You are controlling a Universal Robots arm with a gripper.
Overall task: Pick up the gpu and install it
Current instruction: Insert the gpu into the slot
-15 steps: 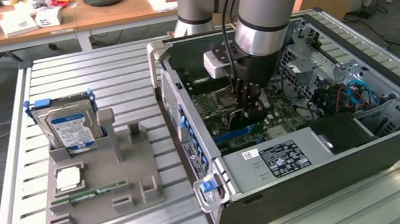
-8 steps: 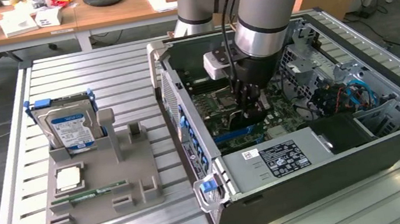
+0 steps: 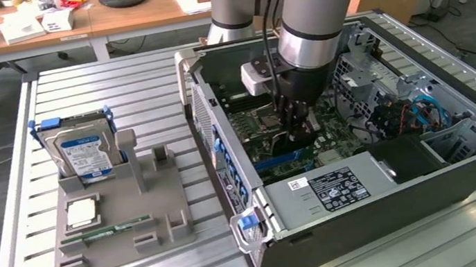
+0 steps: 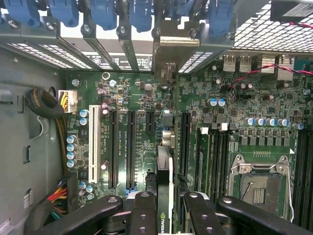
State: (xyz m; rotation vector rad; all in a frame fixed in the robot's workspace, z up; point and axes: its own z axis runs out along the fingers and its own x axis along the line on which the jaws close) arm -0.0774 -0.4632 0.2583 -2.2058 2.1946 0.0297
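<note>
Since the gripper [image 4: 166, 208] pinches the graphics card [image 4: 165, 171] on edge between its jaws, I read it down at the motherboard [image 4: 244, 98] inside the case [image 3: 399, 216], long axis parallel to the slots [image 4: 130, 147], roughly nine-to-three o'clock in the exterior view.

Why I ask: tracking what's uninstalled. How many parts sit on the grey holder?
3: a hard drive upright at the far end of the grey holder, a silver chip mid-holder, a green RAM stick nearest the camera. More may hide behind the drive.
</note>
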